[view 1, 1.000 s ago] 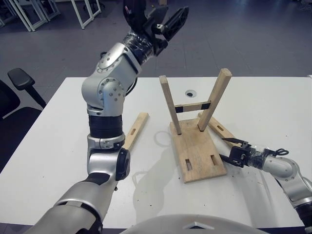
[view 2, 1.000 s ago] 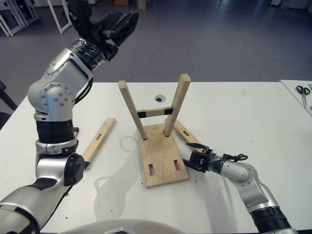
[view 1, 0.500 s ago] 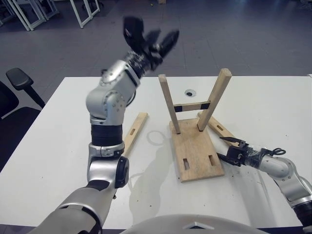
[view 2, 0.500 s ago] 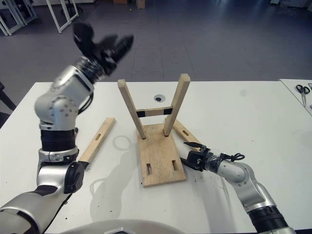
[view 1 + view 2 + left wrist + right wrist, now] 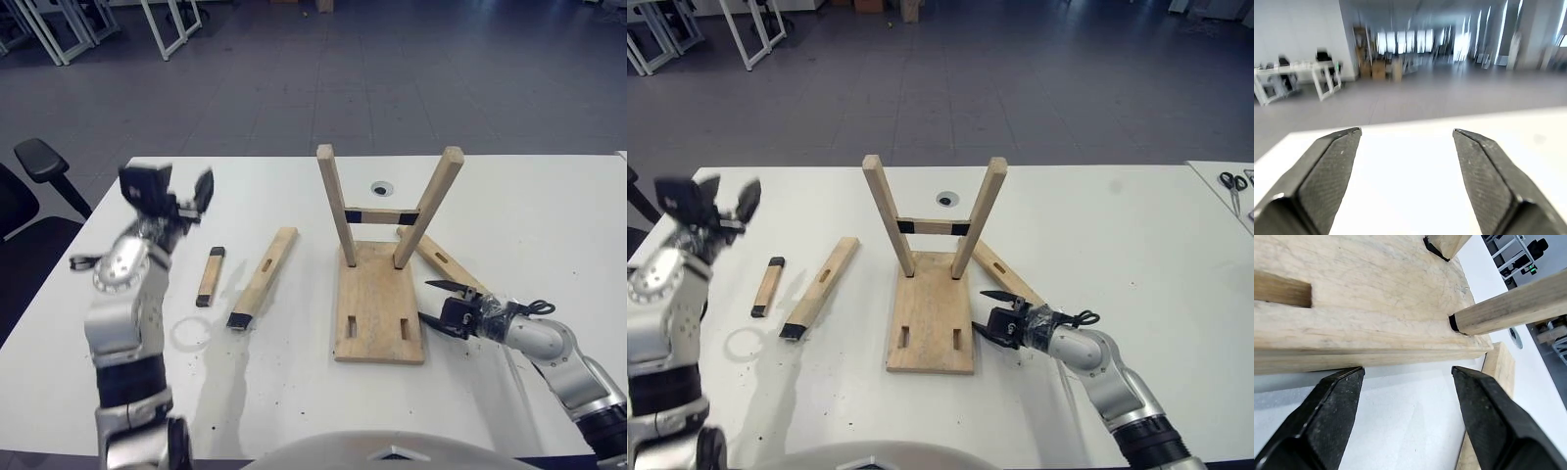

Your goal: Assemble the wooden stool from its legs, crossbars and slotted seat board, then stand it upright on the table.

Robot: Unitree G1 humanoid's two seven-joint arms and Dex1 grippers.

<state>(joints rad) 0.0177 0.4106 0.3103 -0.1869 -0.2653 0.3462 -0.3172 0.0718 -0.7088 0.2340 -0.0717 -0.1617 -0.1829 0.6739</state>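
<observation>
Half-built stool (image 5: 376,257) upside down on the bench (image 5: 549,215).
Two legs (image 5: 333,206) with a crossbar (image 5: 383,216) stand in the seat board (image 5: 929,323). The right pincer (image 5: 425,301), wide open, is at its right edge, perhaps touching. The left pincer (image 5: 174,191), also wide, hangs over the left side.

Even overhead light, soft shadows on the white table (image 5: 294,392) — bright windows (image 5: 1400,41) behind, perhaps daylight

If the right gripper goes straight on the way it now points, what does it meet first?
Probably the side edge of the seat board, which lies just ahead of the open right gripper.
</observation>
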